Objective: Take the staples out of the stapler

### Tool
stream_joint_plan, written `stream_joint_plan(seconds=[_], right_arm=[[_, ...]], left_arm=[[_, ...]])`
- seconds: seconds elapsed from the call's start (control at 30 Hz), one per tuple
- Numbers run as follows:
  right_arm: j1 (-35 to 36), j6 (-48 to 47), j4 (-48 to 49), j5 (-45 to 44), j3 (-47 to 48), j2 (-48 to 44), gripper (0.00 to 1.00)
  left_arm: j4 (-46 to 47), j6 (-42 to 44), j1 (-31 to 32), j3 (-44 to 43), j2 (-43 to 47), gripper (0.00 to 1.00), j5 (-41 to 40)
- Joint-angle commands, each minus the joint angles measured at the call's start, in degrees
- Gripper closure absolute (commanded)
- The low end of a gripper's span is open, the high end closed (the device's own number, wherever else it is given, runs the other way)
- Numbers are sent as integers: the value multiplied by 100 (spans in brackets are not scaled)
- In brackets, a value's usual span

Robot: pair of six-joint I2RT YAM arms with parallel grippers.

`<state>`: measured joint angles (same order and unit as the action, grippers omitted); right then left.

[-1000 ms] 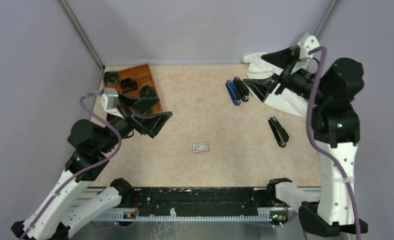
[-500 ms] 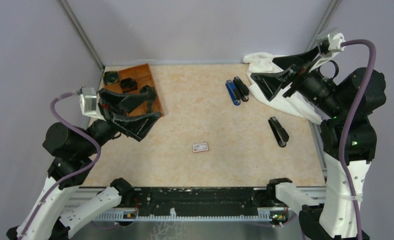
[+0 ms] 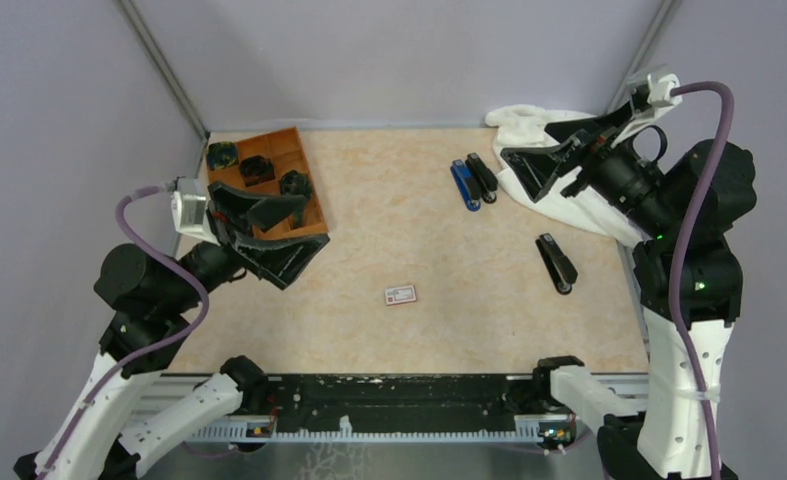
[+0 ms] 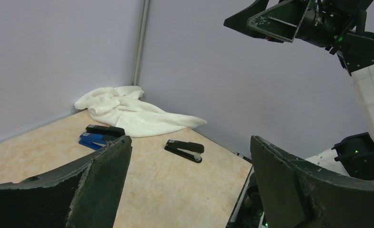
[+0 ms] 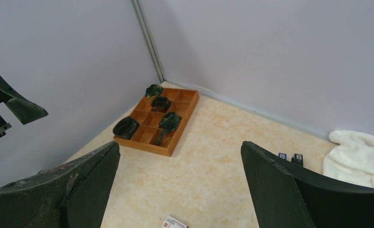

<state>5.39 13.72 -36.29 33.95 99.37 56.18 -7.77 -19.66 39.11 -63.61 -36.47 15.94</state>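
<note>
I am watching both arms hanging above the table (image 3: 389,215) with nothing in their grip. The left claw (image 3: 314,222) is spread wide over the left side, beside the near end of a wooden compartment tray (image 3: 294,132) that is sitting in the far-left corner with dark items in several cells. The right claw (image 3: 521,172) is also gaping wide, raised over a crumpled white towel (image 3: 524,122) that is filling the far-right corner. The stapler (image 3: 556,263) is lying flat by itself near the right edge, about halfway along it, with its top arm down and neither claw touching it. A second black stapler (image 3: 483,178) is lying farther back, side by side with a blue stapler (image 3: 463,185), just left of the towel. A small white-and-red box (image 3: 401,294) is resting toward the middle of the table, closer to the near edge and well apart from all three staplers.
</note>
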Motion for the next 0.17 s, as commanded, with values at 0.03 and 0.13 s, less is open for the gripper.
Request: stream_joint_plan(seconds=[0.03, 0.13], right_arm=[[-7, 36, 254, -253, -94, -147, 1], [-11, -19, 244, -296, -119, -175, 1]], left_arm=[[84, 76, -27, 104, 102, 0, 93], [128, 87, -27, 159, 121, 0, 84]])
